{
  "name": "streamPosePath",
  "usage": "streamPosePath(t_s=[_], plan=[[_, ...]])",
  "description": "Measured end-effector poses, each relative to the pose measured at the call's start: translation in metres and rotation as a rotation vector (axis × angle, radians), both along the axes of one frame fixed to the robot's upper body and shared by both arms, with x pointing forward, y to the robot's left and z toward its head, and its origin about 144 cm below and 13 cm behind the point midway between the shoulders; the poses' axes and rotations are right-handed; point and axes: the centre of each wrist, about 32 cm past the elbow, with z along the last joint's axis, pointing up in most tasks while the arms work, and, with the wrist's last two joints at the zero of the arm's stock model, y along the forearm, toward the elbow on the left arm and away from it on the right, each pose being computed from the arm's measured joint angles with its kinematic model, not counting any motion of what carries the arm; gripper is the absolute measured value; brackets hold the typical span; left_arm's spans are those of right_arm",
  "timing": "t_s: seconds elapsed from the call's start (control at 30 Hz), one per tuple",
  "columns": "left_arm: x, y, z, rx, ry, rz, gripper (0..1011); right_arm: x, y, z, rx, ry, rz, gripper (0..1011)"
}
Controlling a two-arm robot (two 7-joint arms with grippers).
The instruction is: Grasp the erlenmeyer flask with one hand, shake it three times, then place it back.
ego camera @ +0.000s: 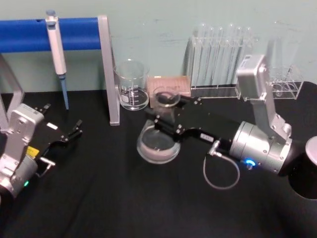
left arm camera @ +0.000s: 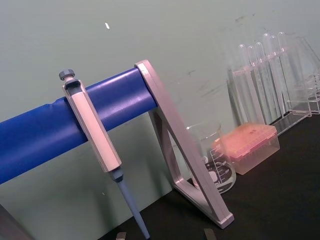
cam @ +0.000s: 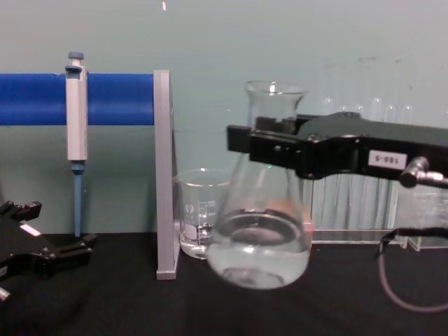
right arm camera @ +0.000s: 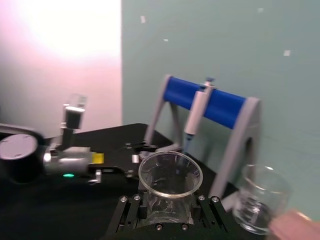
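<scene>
R gripper (cam: 269, 148) clamped tight on the neck of the erlenmeyer flask (cam: 260, 238). Flask mid-table, just in front of beaker (cam: 199, 220), little clear liq inside, base appears lifted. L gripper (ego camera: 72, 131) parked far left, fingers apart, empty.

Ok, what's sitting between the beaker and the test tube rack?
A pink box, clearest in the left wrist view. In the head view the right gripper holds the erlenmeyer flask just in front of it.
</scene>
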Motion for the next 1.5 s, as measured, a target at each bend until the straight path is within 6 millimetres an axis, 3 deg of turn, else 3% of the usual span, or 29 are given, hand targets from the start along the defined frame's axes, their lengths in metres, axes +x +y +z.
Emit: streamPosePath(t_s=[0.9, 1.5], plan=[[0.000, 0.000, 0.000, 0.000, 0.000, 0.000, 1001, 0.019, -0.046, -0.004, -0.018, -0.026, -0.384, 451], [0.000, 0.000, 0.000, 0.000, 0.000, 0.000, 1001, 0.019, -0.061, -0.006, -0.030, -0.022, -0.476, 451]])
